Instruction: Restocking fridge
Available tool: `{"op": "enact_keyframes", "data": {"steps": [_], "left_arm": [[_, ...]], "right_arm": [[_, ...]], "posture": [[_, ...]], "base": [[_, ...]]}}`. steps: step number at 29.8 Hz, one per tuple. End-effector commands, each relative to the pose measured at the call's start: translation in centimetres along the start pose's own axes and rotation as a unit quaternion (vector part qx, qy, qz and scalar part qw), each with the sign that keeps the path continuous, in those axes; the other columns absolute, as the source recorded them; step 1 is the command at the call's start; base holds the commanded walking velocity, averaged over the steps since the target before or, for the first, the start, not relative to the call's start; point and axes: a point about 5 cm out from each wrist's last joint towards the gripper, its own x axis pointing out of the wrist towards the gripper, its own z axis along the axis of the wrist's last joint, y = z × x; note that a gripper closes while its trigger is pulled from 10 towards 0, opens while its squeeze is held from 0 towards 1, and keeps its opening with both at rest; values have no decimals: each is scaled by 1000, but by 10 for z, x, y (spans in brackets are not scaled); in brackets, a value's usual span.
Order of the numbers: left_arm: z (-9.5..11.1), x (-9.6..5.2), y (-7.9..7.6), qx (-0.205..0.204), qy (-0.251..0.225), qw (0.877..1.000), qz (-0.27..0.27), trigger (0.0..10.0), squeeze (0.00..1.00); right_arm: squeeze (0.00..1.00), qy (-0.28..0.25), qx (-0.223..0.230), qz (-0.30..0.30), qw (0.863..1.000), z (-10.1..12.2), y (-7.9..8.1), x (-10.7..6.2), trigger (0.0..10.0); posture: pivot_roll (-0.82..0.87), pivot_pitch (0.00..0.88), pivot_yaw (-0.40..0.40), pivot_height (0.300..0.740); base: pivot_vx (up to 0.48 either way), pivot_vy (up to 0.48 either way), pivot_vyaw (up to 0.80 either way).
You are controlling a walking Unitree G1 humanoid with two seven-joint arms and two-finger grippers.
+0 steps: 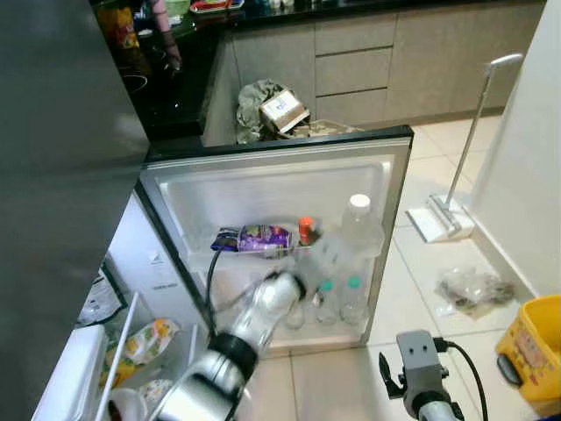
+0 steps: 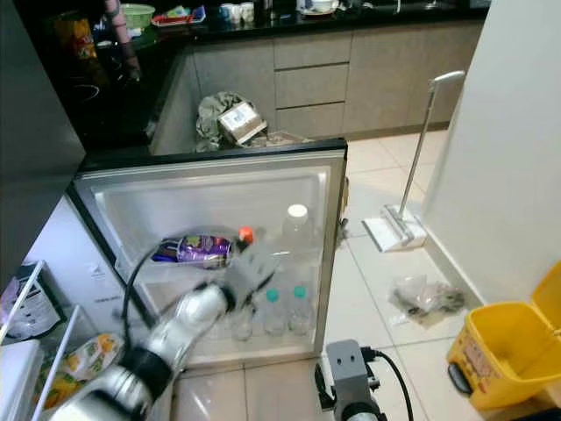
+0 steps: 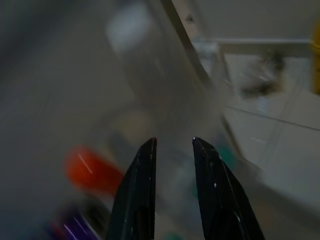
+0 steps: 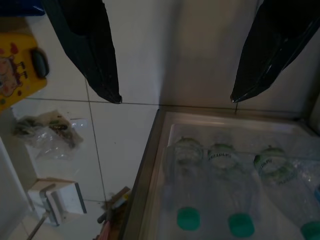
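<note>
Centrally in the left eye view, we see the left gripper [image 1: 326,254] reaching into the fridge door [image 1: 399,175], apparently toward a clear bottle [image 1: 337,250], but holding nothing yet. It could knock the orange-capped bottle [image 1: 305,230] or purple packet [image 1: 254,238] just beside it. In the left wrist view, the fingers [image 3: 140,190] stand slightly parted. In the right wrist view, the right gripper [image 4: 175,95] hangs released above three green-capped bottles [image 4: 235,200].

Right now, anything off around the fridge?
Yes: a crumpled clear plastic bag lies loose on the floor tiles right of the open fridge door. In the upper door shelf, a purple packet lies flat beside an upright white-capped bottle.
</note>
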Motion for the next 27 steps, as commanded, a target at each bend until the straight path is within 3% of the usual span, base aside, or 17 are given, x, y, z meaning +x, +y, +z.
{"op": "enact_keyframes", "data": {"steps": [1, 3, 8, 10, 11, 13, 20, 27], "left_arm": [[-4, 2, -4, 8, 18, 1000, -2, 10000, 0], [16, 9, 13, 41, -6, 999, -24, 10000, 0], [20, 11, 19, 74, -8, 997, -32, 10000, 0], [18, 11, 20, 88, 4, 995, -40, 10000, 0], [13, 13, 25, 123, 36, 991, -33, 10000, 0], [9, 13, 28, 150, 63, 987, -18, 10000, 0], [3, 14, 21, 196, 87, 977, -13, 10000, 0], [5, 17, 14, 196, 88, 977, -5, 10000, 0]], "right_arm": [[0, -1, 1, -1, 1000, -2, 3, -3, 10000], [0, -9, -1, -3, 1000, 1, 4, -1, 10000], [0, -13, -3, -2, 1000, 2, 4, -1, 10000], [0, -14, -5, -1, 1000, 3, 4, 0, 10000], [0, -16, -8, 0, 1000, 5, 3, 1, 10000], [0, -18, -8, -3, 1000, 6, 3, 2, 10000], [0, -22, -8, -3, 1000, 6, 6, 1, 10000], [0, -25, -8, -3, 1000, 6, 9, 0, 10000]], "posture": [[-195, 83, 111, 740], [-200, 91, 123, 740], [-194, 94, 125, 740], [-191, 94, 130, 740], [-194, 95, 138, 740], [-198, 94, 142, 740], [-203, 101, 151, 740], [-216, 132, 165, 740]], "base": [[0, 0, 0], [0, 0, 0], [0, 0, 0], [0, 0, 0], [0, 0, 0], [0, 0, 0], [0, 0, 0], [0, 0, 0]]}}
